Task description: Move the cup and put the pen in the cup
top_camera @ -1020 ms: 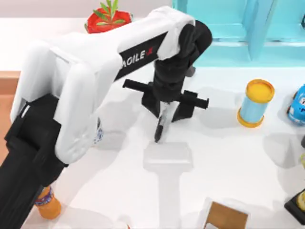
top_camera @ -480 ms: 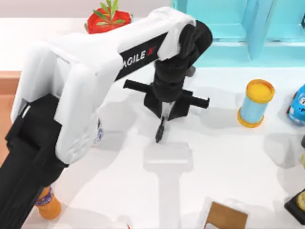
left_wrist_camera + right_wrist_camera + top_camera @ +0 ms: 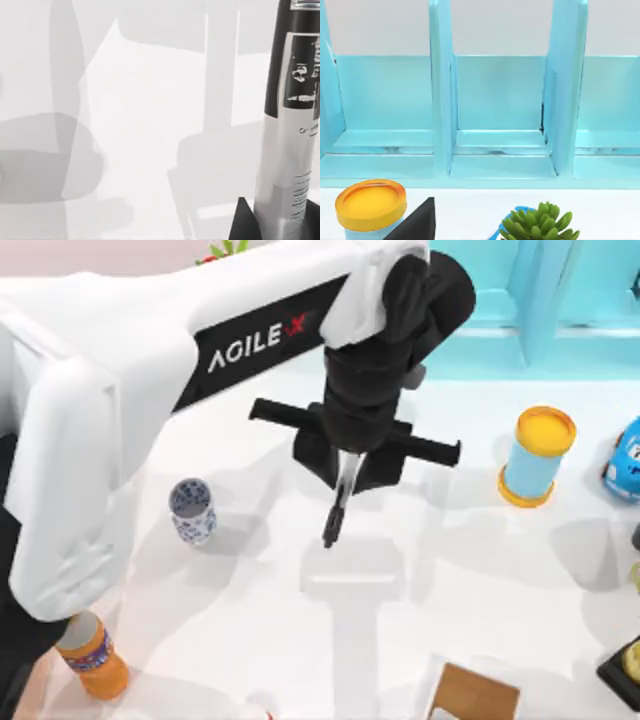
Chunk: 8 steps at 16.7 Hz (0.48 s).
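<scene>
Here your left gripper (image 3: 343,478) hangs over the middle of the table (image 3: 480,570), its fingers closed on the pen (image 3: 337,502), which points tip-down above the white surface. The cup (image 3: 192,511) stands upright well off to the left, apart from the pen. Near the right edge you see a light-blue cylinder (image 3: 537,457) with yellow ends.

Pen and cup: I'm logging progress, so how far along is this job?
Done: the left gripper has the pen clamped, hanging tip-down above the table. In hand: carrying it. Left: the cup stands upright and apart, toward the top view's left, with no pen in it. Whether it has been moved can't be told.
</scene>
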Motion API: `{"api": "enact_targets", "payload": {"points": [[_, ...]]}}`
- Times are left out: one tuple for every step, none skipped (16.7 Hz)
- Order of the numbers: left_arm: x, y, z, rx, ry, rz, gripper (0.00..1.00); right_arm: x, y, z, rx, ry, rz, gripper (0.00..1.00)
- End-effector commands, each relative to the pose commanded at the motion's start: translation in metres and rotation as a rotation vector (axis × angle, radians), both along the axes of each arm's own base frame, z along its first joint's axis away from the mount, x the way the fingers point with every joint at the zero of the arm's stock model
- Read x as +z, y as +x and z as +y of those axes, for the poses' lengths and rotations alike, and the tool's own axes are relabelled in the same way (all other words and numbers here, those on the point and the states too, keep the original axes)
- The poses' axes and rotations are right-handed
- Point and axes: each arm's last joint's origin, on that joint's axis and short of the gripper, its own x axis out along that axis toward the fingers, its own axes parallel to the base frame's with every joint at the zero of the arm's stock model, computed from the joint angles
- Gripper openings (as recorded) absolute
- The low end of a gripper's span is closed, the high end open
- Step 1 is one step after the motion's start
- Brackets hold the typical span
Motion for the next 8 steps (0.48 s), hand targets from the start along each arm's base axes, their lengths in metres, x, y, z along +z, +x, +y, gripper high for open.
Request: {"api": "enact_targets", "payload": {"points": [[0.009,-0.010,0.001,0.000,-0.001,0.000,0.00,0.000,0.000,0.000,0.000,0.000,0.000,1.00],[0.015,-0.020,0.002,0.000,0.003,0.004,0.00,0.000,0.000,0.000,0.000,0.000,0.000,1.00],[0.019,-0.028,0.002,-0.001,0.008,0.009,0.00,0.000,0.000,0.000,0.000,0.000,0.000,1.00],[0.021,-0.034,0.002,-0.001,0.013,0.014,0.00,0.000,0.000,0.000,0.000,0.000,0.000,1.00],[0.022,-0.036,0.002,-0.001,0.015,0.015,0.00,0.000,0.000,0.000,0.000,0.000,0.000,1.00],[0.022,-0.036,0.002,-0.001,0.015,0.015,0.00,0.000,0.000,0.000,0.000,0.000,0.000,1.00],[0.022,-0.036,0.002,-0.001,0.015,0.015,0.00,0.000,0.000,0.000,0.000,0.000,0.000,1.00],[0.021,-0.033,0.003,0.002,0.013,0.014,0.00,0.000,0.000,0.000,0.000,0.000,0.000,1.00]]}}
